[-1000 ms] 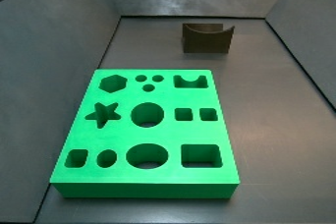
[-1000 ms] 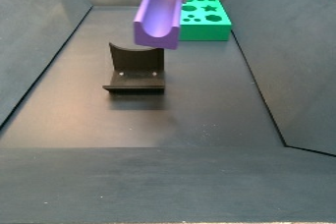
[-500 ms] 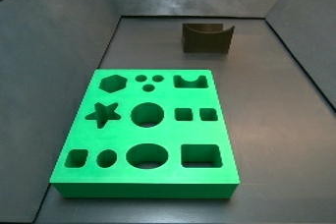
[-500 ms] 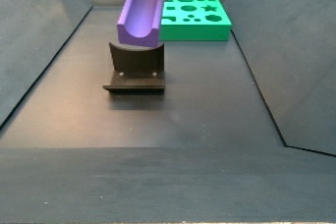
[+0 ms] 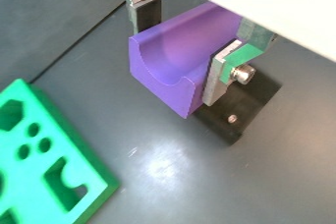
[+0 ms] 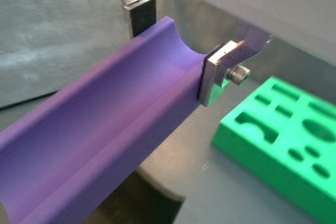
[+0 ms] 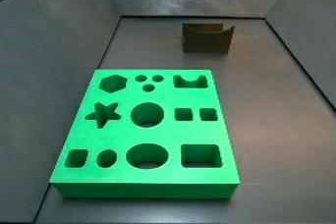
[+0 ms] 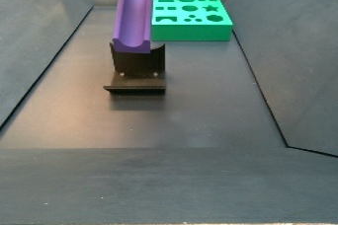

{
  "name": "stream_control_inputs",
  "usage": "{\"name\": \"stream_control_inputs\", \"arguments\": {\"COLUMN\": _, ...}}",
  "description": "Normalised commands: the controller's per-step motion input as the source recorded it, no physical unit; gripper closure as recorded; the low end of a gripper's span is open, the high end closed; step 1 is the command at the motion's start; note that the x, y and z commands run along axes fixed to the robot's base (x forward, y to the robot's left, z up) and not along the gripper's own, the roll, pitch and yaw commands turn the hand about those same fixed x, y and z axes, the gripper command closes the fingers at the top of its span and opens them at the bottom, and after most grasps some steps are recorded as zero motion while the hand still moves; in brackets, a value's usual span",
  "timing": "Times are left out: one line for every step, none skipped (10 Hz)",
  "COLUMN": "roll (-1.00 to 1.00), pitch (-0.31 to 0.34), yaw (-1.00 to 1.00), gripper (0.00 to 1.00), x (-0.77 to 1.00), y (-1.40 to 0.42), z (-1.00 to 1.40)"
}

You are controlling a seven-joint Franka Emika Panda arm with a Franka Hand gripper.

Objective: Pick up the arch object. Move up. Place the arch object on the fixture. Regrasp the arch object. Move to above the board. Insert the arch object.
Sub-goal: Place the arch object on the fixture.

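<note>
Gripper (image 5: 184, 39): clamped on the arch object (image 5: 182, 59) (purple, groove showing), held directly above the fixture (image 8: 136, 68); board (image 8: 192, 20) lies well beyond the fixture.

Pincer (image 5: 187, 43): I saw it closed on the arch object (image 5: 184, 59).
Fingers (image 6: 221, 71): silver plates pressed against both long sides.
Height: it hung raised.

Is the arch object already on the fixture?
No: the gripper holds the arch object well above the fixture; no contact.
</note>
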Motion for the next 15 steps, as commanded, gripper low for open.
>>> {"name": "stream_control_inputs", "arguments": {"roll": -1.00, "pitch": 0.216, "yaw": -0.01, "gripper": 1.00, "x": 0.06, "y": 0.03, "z": 0.00}}
{"name": "stream_control_inputs", "arguments": {"roll": -1.00, "pitch": 0.221, "yaw": -0.03, "gripper": 1.00, "x": 0.06, "y": 0.03, "z": -0.01}}
{"name": "stream_control_inputs", "arguments": {"roll": -1.00, "pitch": 0.233, "yaw": -0.06, "gripper": 1.00, "x": 0.07, "y": 0.03, "z": -0.01}}
{"name": "stream_control_inputs", "arguments": {"roll": -1.00, "pitch": 0.247, "yaw": -0.08, "gripper": 1.00, "x": 0.08, "y": 0.04, "z": -0.01}}
{"name": "stream_control_inputs", "arguments": {"roll": -1.00, "pitch": 0.262, "yaw": -0.13, "gripper": 1.00, "x": 0.09, "y": 0.04, "z": -0.01}}
{"name": "stream_control_inputs", "arguments": {"roll": -1.00, "pitch": 0.271, "yaw": -0.18, "gripper": 1.00, "x": 0.08, "y": 0.04, "z": -0.01}}
{"name": "stream_control_inputs", "arguments": {"roll": -0.93, "pitch": 0.253, "yaw": -0.23, "gripper": 1.00, "x": 0.08, "y": 0.04, "z": -0.01}}
{"name": "stream_control_inputs", "arguments": {"roll": -0.67, "pitch": 0.182, "yaw": -0.26, "gripper": 1.00, "x": 0.08, "y": 0.05, "z": -0.01}}
{"name": "stream_control_inputs", "arguments": {"roll": -0.48, "pitch": 0.130, "yaw": -0.26, "gripper": 1.00, "x": 0.08, "y": 0.05, "z": -0.02}}
{"name": "stream_control_inputs", "arguments": {"roll": -0.32, "pitch": 0.077, "yaw": -0.25, "gripper": 1.00, "x": 0.08, "y": 0.04, "z": -0.01}}
{"name": "stream_control_inputs", "arguments": {"roll": -0.23, "pitch": 0.027, "yaw": -0.24, "gripper": 1.00, "x": 0.07, "y": 0.03, "z": 0.00}}
{"name": "stream_control_inputs", "arguments": {"roll": -0.18, "pitch": -0.012, "yaw": -0.21, "gripper": 1.00, "x": 0.06, "y": 0.03, "z": 0.00}}
{"name": "stream_control_inputs", "arguments": {"roll": -0.19, "pitch": -0.109, "yaw": -0.06, "gripper": 1.00, "x": 0.09, "y": 0.03, "z": -1.00}}
{"name": "stream_control_inputs", "arguments": {"roll": -0.18, "pitch": -0.125, "yaw": -0.02, "gripper": 1.00, "x": 0.10, "y": 0.03, "z": -1.00}}
{"name": "stream_control_inputs", "arguments": {"roll": -0.16, "pitch": -0.120, "yaw": 0.00, "gripper": 1.00, "x": 0.11, "y": 0.03, "z": -1.00}}
